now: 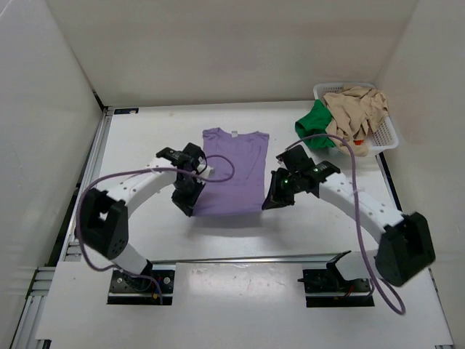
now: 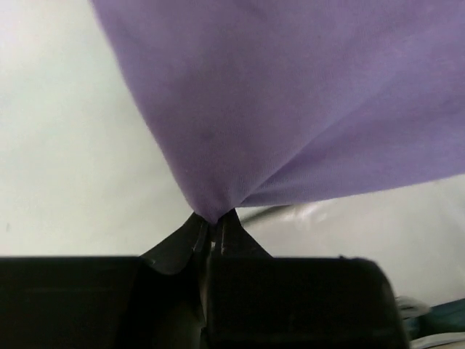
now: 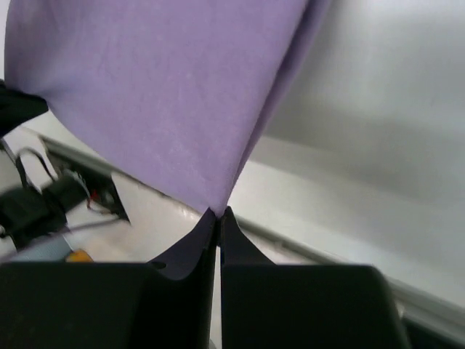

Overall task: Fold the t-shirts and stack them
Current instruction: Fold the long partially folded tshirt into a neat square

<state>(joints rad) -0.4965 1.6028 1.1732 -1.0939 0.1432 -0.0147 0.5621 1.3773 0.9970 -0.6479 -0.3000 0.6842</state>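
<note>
A lavender t-shirt (image 1: 234, 167) lies spread in the middle of the table, collar away from the arms. My left gripper (image 1: 187, 207) is shut on its near left hem corner, and the purple cloth (image 2: 290, 109) rises from between the closed fingers (image 2: 182, 243). My right gripper (image 1: 267, 203) is shut on the near right hem corner, with cloth (image 3: 167, 102) pinched at its tips (image 3: 219, 215). Both corners look lifted off the table. A tan t-shirt (image 1: 356, 113) and a green t-shirt (image 1: 314, 125) sit heaped in the basket. A small bit of orange-red cloth shows under the tan shirt.
The white lattice basket (image 1: 385, 134) stands at the far right corner of the table. White walls close in the left, back and right sides. A metal rail (image 1: 254, 258) runs along the near edge in front of the arm bases.
</note>
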